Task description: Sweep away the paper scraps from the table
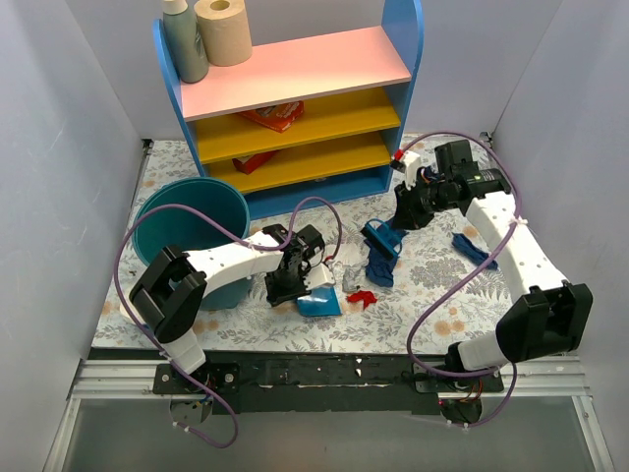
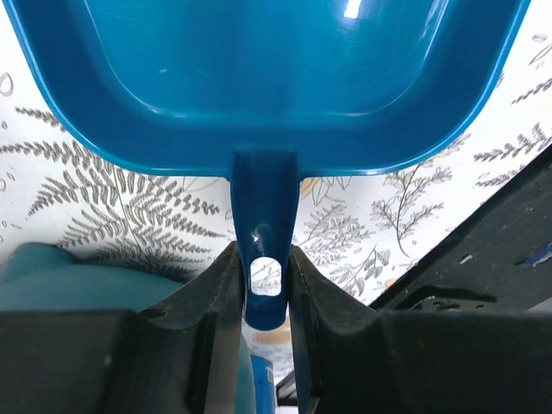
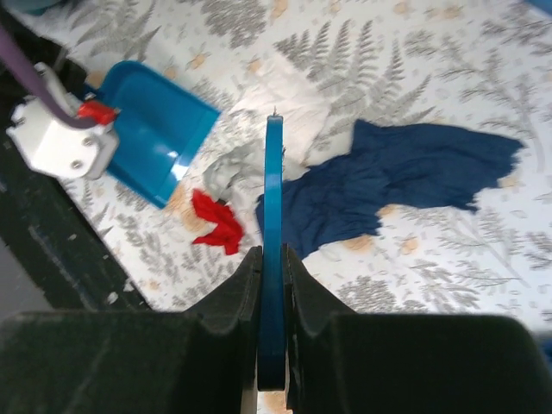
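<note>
My left gripper (image 2: 263,259) pinches the blue plastic dustpan (image 2: 267,78), right gripper (image 3: 273,259) pinches the blue brush (image 3: 273,172) pointing at crumpled paper scraps (image 3: 220,226)

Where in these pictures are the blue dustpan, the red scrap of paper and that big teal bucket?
blue dustpan (image 2: 276,78): left wrist view, middle of its tray.
red paper scrap (image 3: 217,222): right wrist view, centre of the wad.
teal bucket (image 1: 192,181): top external view, far rim.
</note>
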Tool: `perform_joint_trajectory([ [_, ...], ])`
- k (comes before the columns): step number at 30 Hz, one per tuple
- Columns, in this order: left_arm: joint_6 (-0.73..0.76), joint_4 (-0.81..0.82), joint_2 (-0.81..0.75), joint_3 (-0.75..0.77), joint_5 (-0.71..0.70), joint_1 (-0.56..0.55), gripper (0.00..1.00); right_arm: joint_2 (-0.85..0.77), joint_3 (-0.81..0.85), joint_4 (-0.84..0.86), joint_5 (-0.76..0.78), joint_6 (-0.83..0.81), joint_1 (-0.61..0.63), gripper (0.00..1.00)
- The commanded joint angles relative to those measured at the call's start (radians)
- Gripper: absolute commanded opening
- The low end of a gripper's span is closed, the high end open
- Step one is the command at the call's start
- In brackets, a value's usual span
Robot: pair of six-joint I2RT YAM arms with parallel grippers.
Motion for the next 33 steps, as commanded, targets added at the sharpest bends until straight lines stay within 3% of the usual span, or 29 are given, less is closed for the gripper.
perform_joint_trajectory([
  [1,-0.015,-0.073,-0.048,0.018,-0.060,0.004,0.00,0.067,0.075,0.110,0.117,0.036,0.019,0.01],
  [7,-0.037,-0.119,-0.067,0.007,-0.063,0.004,0.00,0.173,0.136,0.273,0.145,0.086,0.128,0.01],
  [11,-0.049,-0.118,-0.076,-0.013,-0.060,0.004,0.00,0.258,0.190,0.288,0.134,0.050,0.210,0.01],
  [17,-0.051,-0.116,-0.058,-0.011,-0.069,0.004,0.00,0.350,0.179,0.282,0.163,0.046,0.234,0.01],
  [21,-0.044,-0.115,-0.044,0.015,-0.087,0.004,0.00,0.309,0.083,0.261,0.195,0.023,0.234,0.01],
  [27,-0.044,-0.112,-0.006,0.051,-0.075,0.004,0.00,0.177,-0.063,0.190,0.105,-0.011,0.234,0.01],
  [33,-0.043,-0.115,0.008,0.051,-0.058,0.004,0.00,0.032,-0.074,0.166,0.174,-0.022,0.234,0.01],
])
